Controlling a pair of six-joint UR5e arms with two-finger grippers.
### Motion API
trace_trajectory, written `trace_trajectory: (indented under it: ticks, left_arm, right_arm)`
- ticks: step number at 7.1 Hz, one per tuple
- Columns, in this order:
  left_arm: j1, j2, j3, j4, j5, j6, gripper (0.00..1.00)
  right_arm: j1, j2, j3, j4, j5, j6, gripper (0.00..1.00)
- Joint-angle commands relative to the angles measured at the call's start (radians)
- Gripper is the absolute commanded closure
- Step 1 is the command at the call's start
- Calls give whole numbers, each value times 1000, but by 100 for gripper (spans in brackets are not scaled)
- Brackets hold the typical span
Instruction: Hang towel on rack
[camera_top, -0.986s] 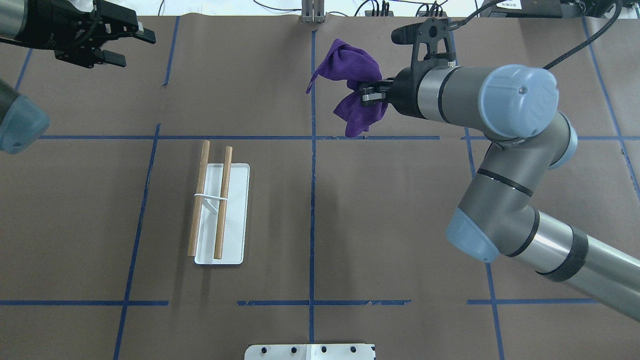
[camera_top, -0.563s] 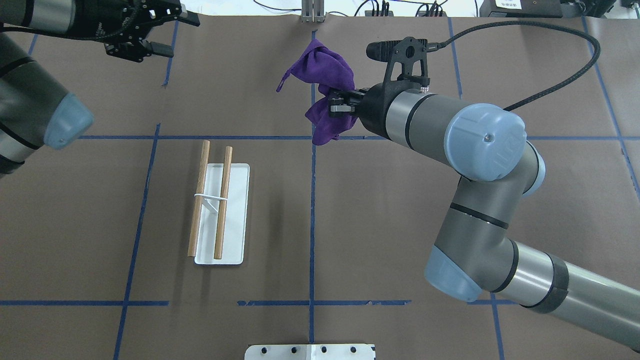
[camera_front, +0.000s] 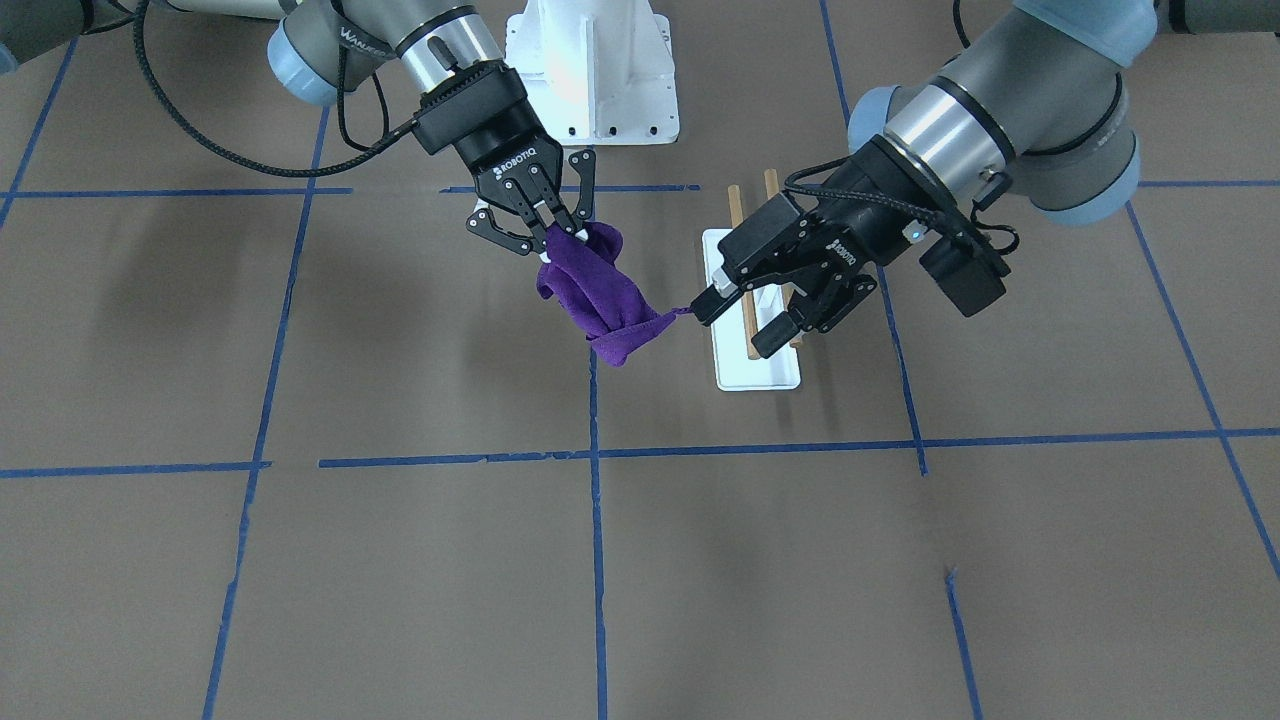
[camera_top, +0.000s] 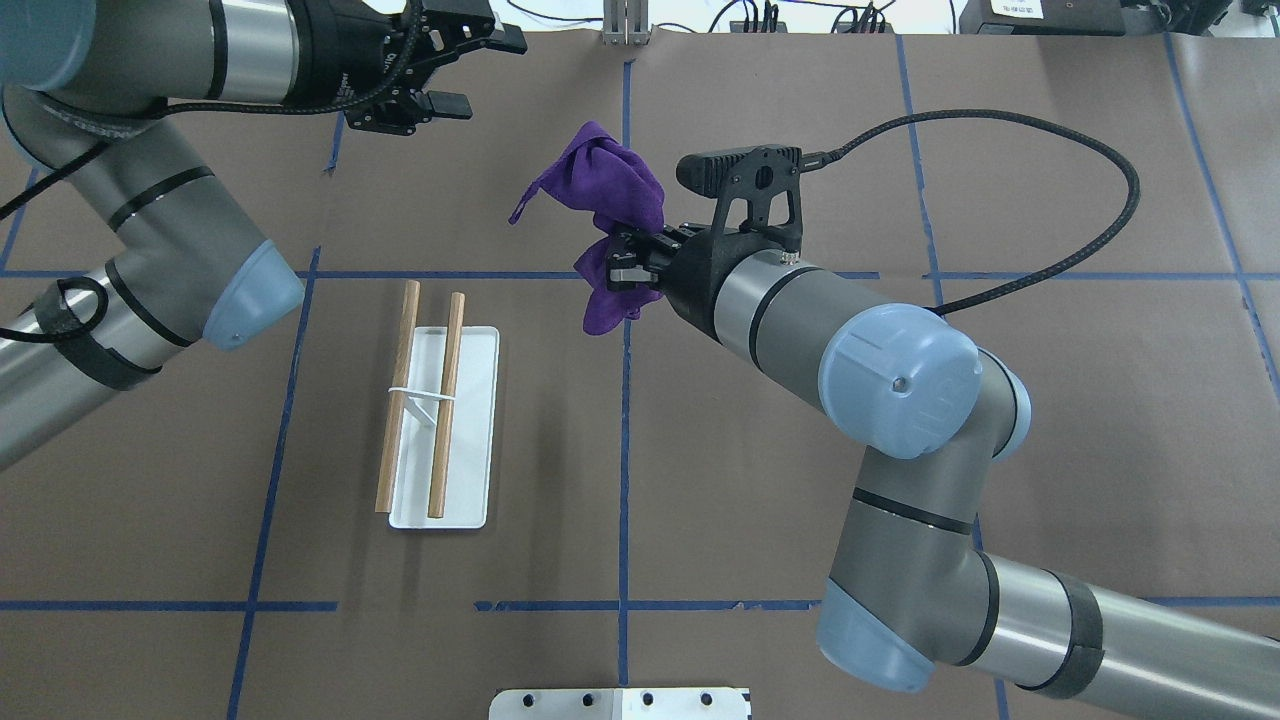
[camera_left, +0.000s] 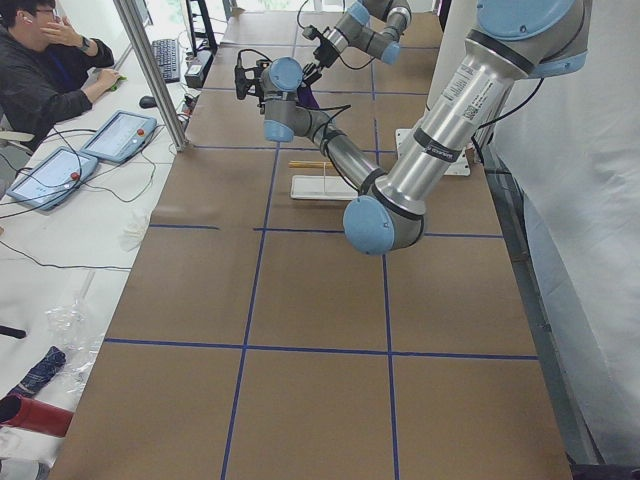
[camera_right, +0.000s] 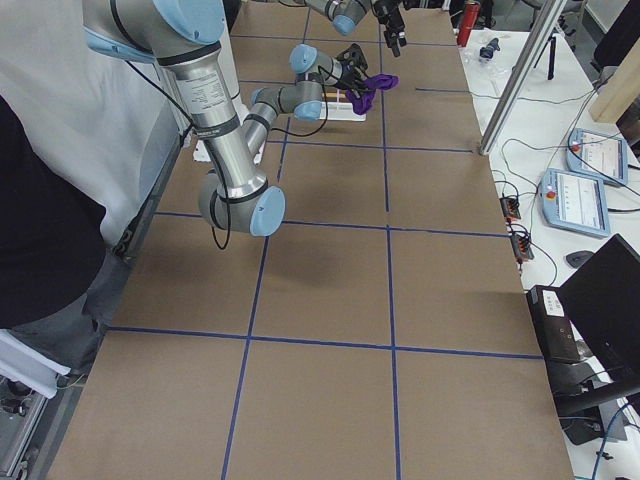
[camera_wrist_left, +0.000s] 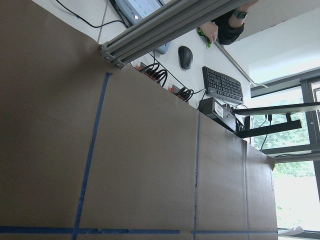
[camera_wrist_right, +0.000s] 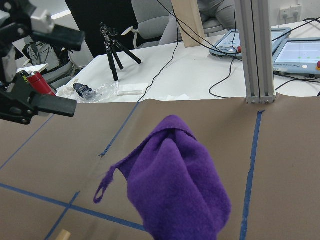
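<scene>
A purple towel (camera_top: 610, 180) hangs bunched from my right gripper (camera_top: 618, 268), which is shut on it above the table's middle; the towel also shows in the front view (camera_front: 592, 292) and the right wrist view (camera_wrist_right: 175, 192). My left gripper (camera_top: 478, 72) is open and empty at the far side, left of the towel and apart from it; it also shows in the front view (camera_front: 735, 325). The rack (camera_top: 445, 400), two wooden dowels over a flat white base, stands on the left half of the table, bare. In the front view my left gripper partly hides the rack (camera_front: 760, 375).
A white bolted pedestal (camera_front: 598, 70) stands at the robot's side of the table. An aluminium post (camera_top: 625, 25) rises at the far edge. Blue tape lines cross the brown table cover. An operator (camera_left: 45, 60) sits beyond the far edge.
My right arm has carried the towel left and nearer to the robot. My left arm has swung right along the far edge toward the towel, still open.
</scene>
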Motion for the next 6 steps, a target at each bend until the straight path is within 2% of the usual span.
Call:
trace_trajectory:
  ticks: [1, 4, 6]
  left_arm:
    - [66, -37, 24, -14, 97, 1, 0]
    - [100, -79, 82, -12, 96, 33, 0]
    - [109, -79, 81, -12, 94, 34, 8]
  right_arm:
    - [-12, 2, 3, 0, -13, -14, 100]
    - [-12, 0, 27, -4, -7, -21, 100]
    - [-12, 0, 27, -4, -7, -22, 100]
